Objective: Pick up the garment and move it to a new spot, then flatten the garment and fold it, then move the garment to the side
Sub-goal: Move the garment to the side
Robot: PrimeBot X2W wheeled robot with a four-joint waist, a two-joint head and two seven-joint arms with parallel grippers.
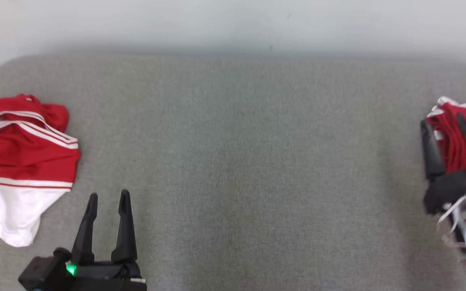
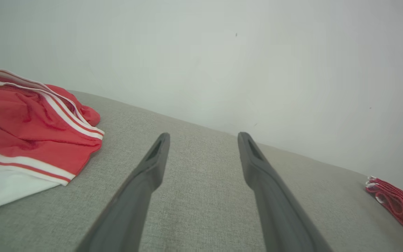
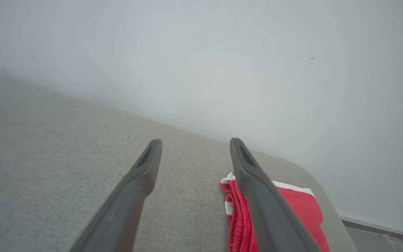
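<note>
Head view: a folded red garment (image 1: 453, 141) is seen at the right edge of the grey surface (image 1: 237, 161), between the wide, empty jaws of the right gripper (image 1: 442, 121); a crumpled jersey (image 1: 22, 149) lies at the left. Left wrist view: the left gripper (image 2: 204, 134) is held spread and empty. Right wrist view: the folded red garment (image 3: 296, 206) is judged light and limp, best pinched at its stacked edge; a pale wall (image 3: 222, 52) is behind.

Left claw (image 1: 108, 197) and right claw (image 1: 443, 120) both gape wide apart.

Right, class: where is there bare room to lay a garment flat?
The wide middle of the grey surface, between the crumpled garment and the folded garment. Both ends are crowded: left claw beside the crumpled one, right claw over the folded one.
</note>
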